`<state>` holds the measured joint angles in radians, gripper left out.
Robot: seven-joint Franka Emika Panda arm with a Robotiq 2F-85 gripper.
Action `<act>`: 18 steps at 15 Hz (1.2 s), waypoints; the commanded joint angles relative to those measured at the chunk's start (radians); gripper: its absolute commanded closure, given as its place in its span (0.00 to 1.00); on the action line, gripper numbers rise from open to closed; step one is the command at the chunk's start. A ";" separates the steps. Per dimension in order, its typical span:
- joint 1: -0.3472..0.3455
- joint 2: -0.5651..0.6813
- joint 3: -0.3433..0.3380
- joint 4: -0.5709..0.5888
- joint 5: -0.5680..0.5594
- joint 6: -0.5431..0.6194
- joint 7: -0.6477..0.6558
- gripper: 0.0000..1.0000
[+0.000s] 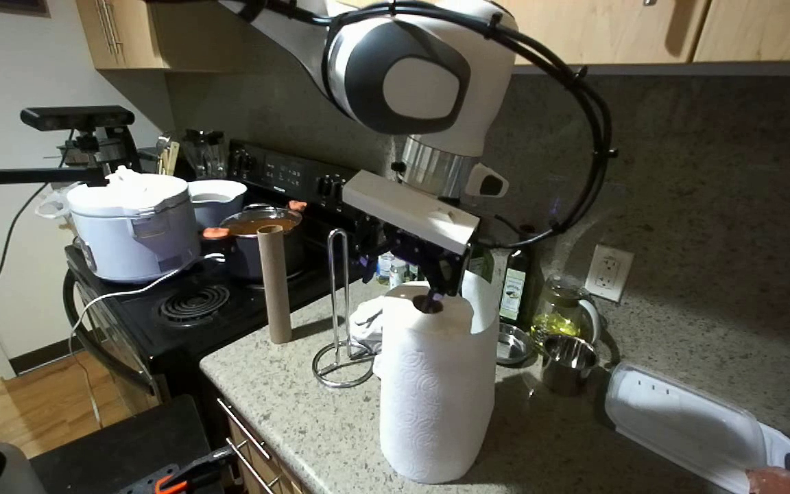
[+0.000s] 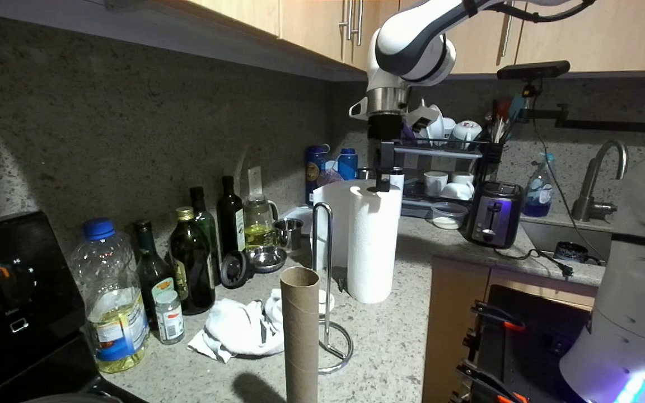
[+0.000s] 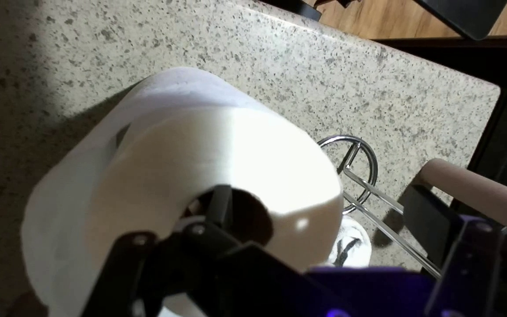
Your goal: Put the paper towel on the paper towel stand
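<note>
Gripper [image 3: 325,215] spread wide — 1 finger [image 3: 427,224] outside, 1 down inside the hollow middle of the paper towel [image 1: 436,405], which stands upright on the counter [image 1: 326,439] — near the metal stand [image 2: 328,280]!

The paper towel [image 1: 429,398] is matt, embossed paper; the stand [image 2: 328,274], smooth, glossy metal
</note>
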<state>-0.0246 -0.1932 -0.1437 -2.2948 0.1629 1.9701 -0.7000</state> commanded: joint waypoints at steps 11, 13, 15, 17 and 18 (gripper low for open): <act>0.005 0.021 0.025 0.022 -0.016 -0.013 0.015 0.00; 0.006 0.021 0.029 0.028 -0.021 -0.012 0.018 0.00; 0.006 0.024 0.034 0.035 -0.024 -0.013 0.020 0.00; 0.005 0.025 0.036 0.039 -0.027 -0.014 0.019 0.00; 0.005 0.025 0.037 0.041 -0.030 -0.014 0.019 0.00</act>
<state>-0.0176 -0.1662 -0.1185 -2.2681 0.1588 1.9701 -0.7001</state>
